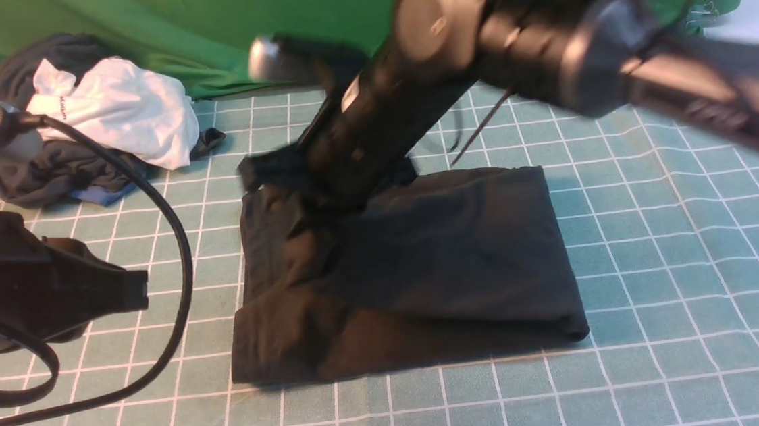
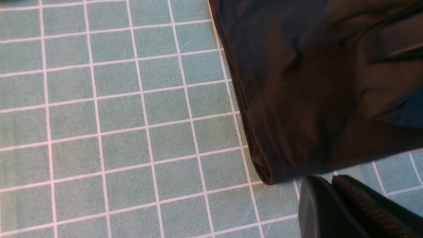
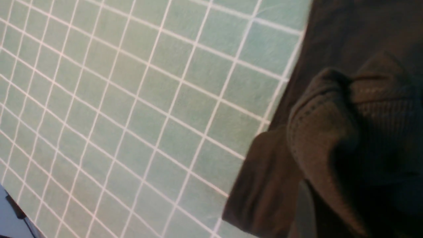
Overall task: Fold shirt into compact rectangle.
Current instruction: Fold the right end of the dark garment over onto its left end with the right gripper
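The shirt (image 1: 418, 271) lies folded at the mat's (image 1: 663, 285) centre. The right arm (image 1: 542, 44) reaches in from 2 o'clock, bent down to the shirt's 11 o'clock corner, right gripper (image 1: 268, 171) closed on bunched cloth. The left gripper (image 1: 138, 289) hangs at 9 o'clock, closed and empty, pointing toward the shirt.

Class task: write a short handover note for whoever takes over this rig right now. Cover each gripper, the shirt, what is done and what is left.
Left gripper: shut, empty, off the shirt's left edge.
Right gripper: shut on the shirt, pinching a ribbed bit of fabric at the far left corner; its tips are hidden by cloth.
Shirt: mid-mat, folded into a rough rectangle, left side bunched.
Clothes pile: far left, untouched.
Left: release, flatten the left side, square the edges.
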